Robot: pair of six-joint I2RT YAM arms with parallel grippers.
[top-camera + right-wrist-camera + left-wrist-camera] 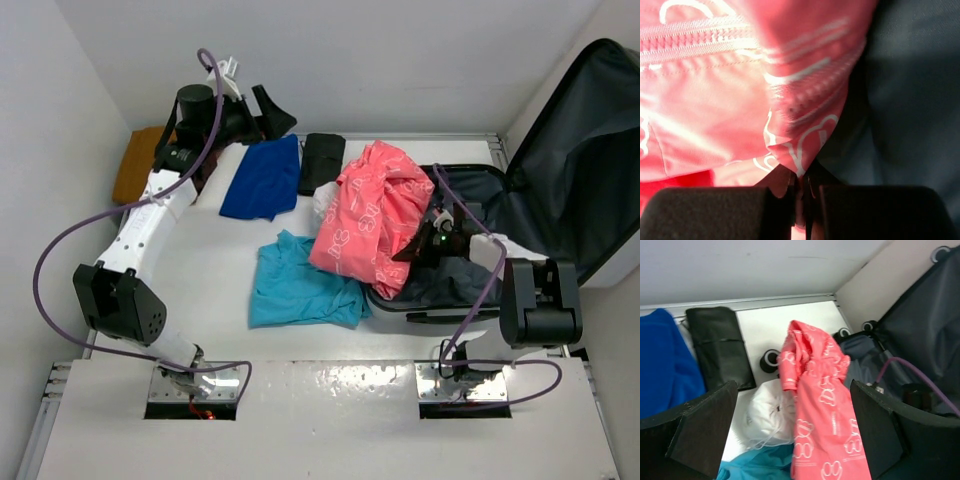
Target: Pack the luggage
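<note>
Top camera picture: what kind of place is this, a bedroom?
Likely a robot lab bench: the left arm and right arm are bolted to a white table, plain white walls box it in, and an open suitcase stands ready.

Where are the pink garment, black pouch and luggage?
pink garment (375,215), top external view, middle of the cloth.
black pouch (720,347), left wrist view, its centre.
luggage (580,140), top external view, raised lid lining.
</note>
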